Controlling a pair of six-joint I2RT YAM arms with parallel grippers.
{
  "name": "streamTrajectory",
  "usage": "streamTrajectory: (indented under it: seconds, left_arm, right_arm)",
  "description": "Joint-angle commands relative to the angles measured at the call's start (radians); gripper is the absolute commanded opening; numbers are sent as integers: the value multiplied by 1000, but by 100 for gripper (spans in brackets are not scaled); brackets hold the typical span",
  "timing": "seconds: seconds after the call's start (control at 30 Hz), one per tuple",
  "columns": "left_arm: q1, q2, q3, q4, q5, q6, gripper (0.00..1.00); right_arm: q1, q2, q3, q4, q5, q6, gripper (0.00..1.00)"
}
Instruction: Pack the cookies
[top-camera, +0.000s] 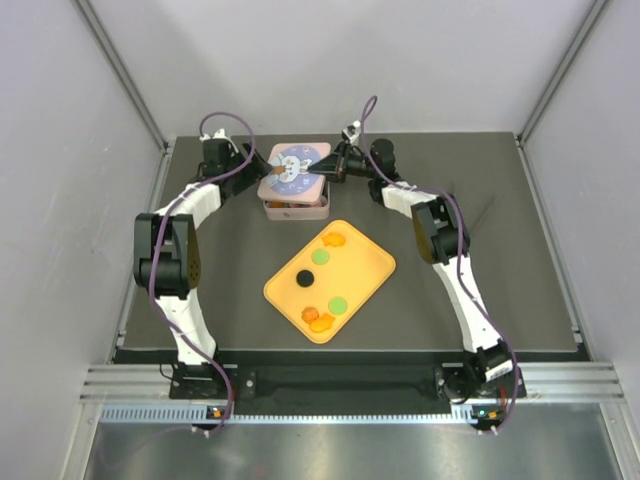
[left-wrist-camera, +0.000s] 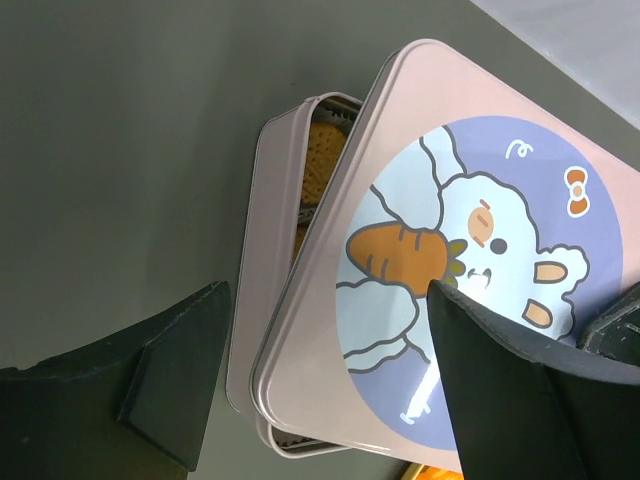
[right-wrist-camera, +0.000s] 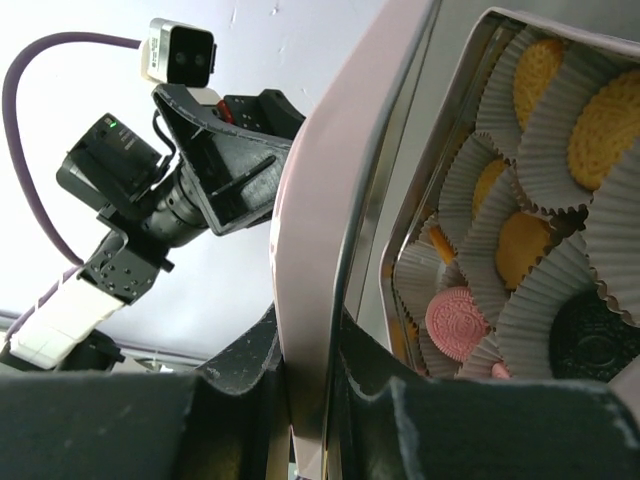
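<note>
**Operator:** How far along am I?

**Spotter:** Partway, I'd judge. Your tin sits on the desk with cookies lying in its paper cups. The tray, just nearer the arm bases than the tin, has loose ones on it. Those are left to pack, and after that the tin wants closing.

**Operator:** Where's the lid?

**Spotter:** The lid hangs tilted over the tin, not seated, and leaves one side of the tin uncovered. Your right tool, at the tin's right, is clamped on the lid's edge. Your left tool, at the tin's left, is spread wide. A lid corner lies between its fingers, and the one finger shown whole stands apart from it.

**Operator:** Counts?

**Spotter:** One tin, one lid, one tray, two arms. The tray holds two green cookies, one black and about four orange. The orange ones sit in two small clumps, one at the tray end nearest the tin and one at the far end. They are small in the top view, so take that four loosely. In the uncovered part of the tin, your right wrist view shows five orange, one pink and one black, plus a sliver of a second pink. The lid hides the rest.
</note>
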Motion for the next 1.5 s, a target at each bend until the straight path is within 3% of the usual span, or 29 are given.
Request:
streamTrajectory:
  seconds: [0.0, 0.77, 0.87, 1.03, 1.47]
  left_arm:
    - [5, 24, -8, 71, 15, 5, 84]
    - [-5, 29, -40, 94, 53, -37, 82]
    - [-11, 27, -43, 91, 52, -39, 81]
    - [-18, 30, -46, 80, 45, -41, 79]
    - [-31, 19, -57, 46, 6, -33, 74]
  right_arm:
    - [7, 13, 67, -10, 0, -40, 3]
    - [1, 51, 81, -110, -51, -34, 9]
    - [-3, 45, 70, -113, -43, -33, 12]
    - [-11, 28, 59, -128, -34, -39, 26]
    - [-31, -25, -14, -170, -10, -69, 39]
